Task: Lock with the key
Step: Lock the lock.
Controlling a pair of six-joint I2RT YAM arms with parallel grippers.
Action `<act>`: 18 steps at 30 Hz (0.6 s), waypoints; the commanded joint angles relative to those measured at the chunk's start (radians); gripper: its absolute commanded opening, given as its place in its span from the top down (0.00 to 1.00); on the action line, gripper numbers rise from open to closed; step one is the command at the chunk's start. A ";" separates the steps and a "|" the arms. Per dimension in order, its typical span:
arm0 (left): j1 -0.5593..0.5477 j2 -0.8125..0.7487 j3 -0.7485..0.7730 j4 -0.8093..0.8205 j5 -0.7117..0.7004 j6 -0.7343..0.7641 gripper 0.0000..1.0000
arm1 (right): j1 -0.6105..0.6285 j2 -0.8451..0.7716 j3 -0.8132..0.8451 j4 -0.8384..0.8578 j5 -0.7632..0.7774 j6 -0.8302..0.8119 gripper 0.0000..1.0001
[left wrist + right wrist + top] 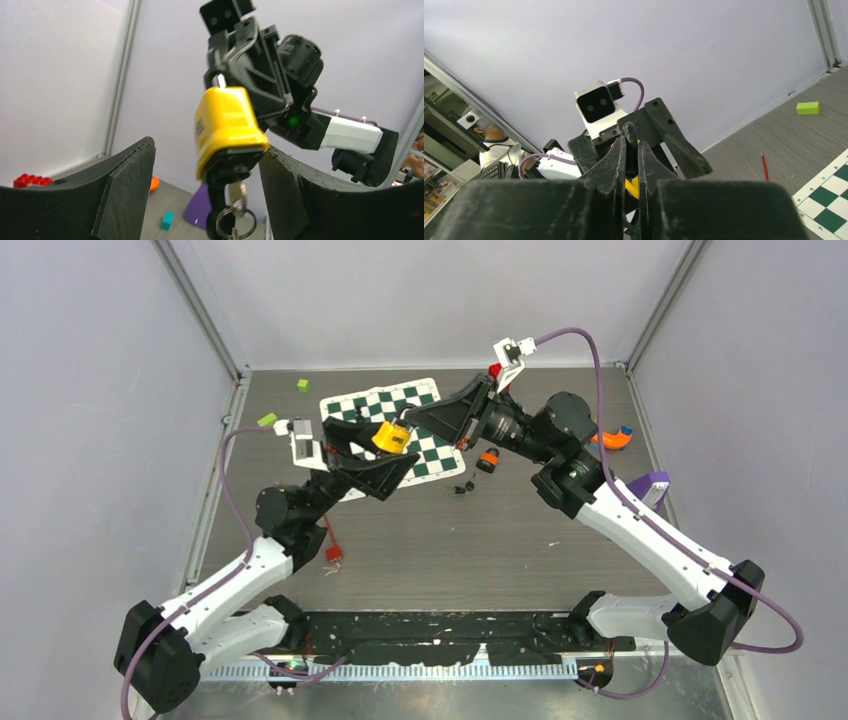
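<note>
- Top external view showed both arms raised and meeting above the checkered mat, with the yellow padlock held in the air between them, clear of the table
- The right gripper came in from the far right, and in the right wrist view its fingers were pressed almost together, with a sliver of yellow showing just below the pinch
- In the left wrist view that gripper clamped the padlock at its top, where the shackle sits; the shackle itself was mostly hidden by the fingers
- The padlock hung tilted, keyhole end down, with a key in its underside and a key ring dangling below
- The left gripper was spread wide, one finger on each side of the padlock; the right-hand finger sat just beside the lock's lower corner, the other finger stood well apart, and neither touched the key
- On the table lay an orange padlock by the mat's right edge, with a small dark bunch of keys near it
- A green block rested near the far wall
</note>
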 commanded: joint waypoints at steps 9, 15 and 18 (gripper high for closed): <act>-0.029 -0.003 -0.042 0.243 -0.109 -0.005 0.47 | 0.005 -0.042 -0.036 0.131 0.096 0.063 0.95; -0.041 0.036 -0.059 0.300 -0.139 -0.059 0.59 | 0.006 -0.034 -0.050 0.175 0.081 0.088 0.95; -0.042 0.028 -0.075 0.325 -0.172 -0.059 0.65 | 0.005 -0.040 -0.052 0.173 0.079 0.085 0.95</act>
